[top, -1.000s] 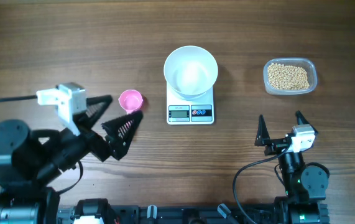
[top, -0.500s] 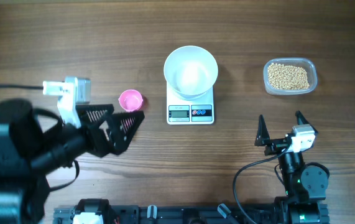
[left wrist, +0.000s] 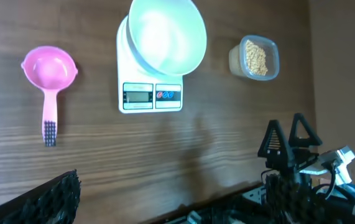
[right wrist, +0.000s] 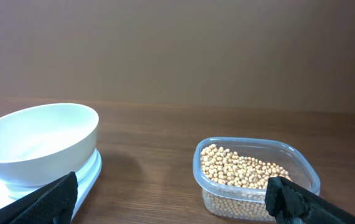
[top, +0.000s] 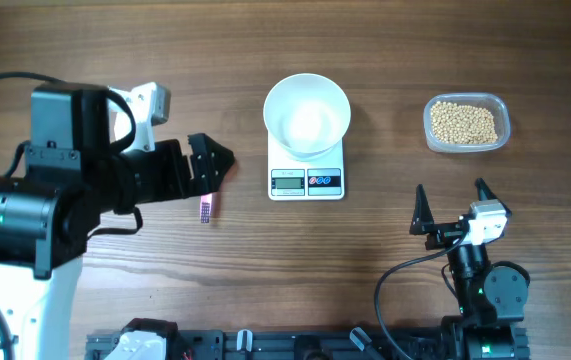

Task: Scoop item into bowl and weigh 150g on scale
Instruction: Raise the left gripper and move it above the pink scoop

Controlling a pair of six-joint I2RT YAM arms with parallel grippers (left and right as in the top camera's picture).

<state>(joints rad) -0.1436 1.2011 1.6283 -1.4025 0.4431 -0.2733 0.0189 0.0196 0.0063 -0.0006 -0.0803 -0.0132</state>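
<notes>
**Going for the scoop, nothing weighed yet**

Opening step, by the look of it: poising the left gripper (top: 215, 163) over the pink scoop (left wrist: 48, 68) just left of the scale (top: 306, 181), jaws spread wide, gripping nothing. Parking the right gripper (top: 451, 192) in front and to the right of the scale, likewise wide open and empty. Seeing the bowl (top: 307, 112) sitting on the scale, apparently empty, and the beans (top: 463, 123) all in their tub (top: 506, 122), well right of the scale. Needing next, probably, a drop onto the handle (left wrist: 48, 112) and a firm close across it. Losing most of the scoop under the left gripper from overhead, only the handle tip peeking out; getting it whole from the left wrist. Catching the bowl's depth and the bean pile side-on from the right wrist alone.
</notes>
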